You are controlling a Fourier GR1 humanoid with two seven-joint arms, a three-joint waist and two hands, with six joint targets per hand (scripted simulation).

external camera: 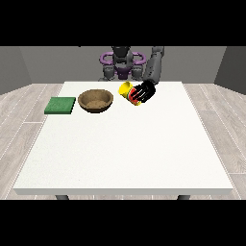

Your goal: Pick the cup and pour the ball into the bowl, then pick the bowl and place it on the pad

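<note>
One hand (142, 92), at the view's right, curls its fingers round the yellow cup (127, 90), tilted mouth-first toward the brown bowl (96, 101) just beside it. Pouring well means bringing the mouth over the bowl's rim. Open table (125, 149) lies in front; the green pad (60, 105) sits at the table's edge.

Nothing to read here, honestly. No text, labels, brand names, numbers or signs showed up anywhere. The yellow cup (128, 91) was plain apart from some red on it, with no lettering I could make out. The brown bowl (96, 101) had no markings, the green pad (60, 105) was a flat colour with nothing printed on it, and the white bench (125, 149) carried no stickers or writing either. The robot's body (122, 65) at the top had no visible logo or number.
</note>
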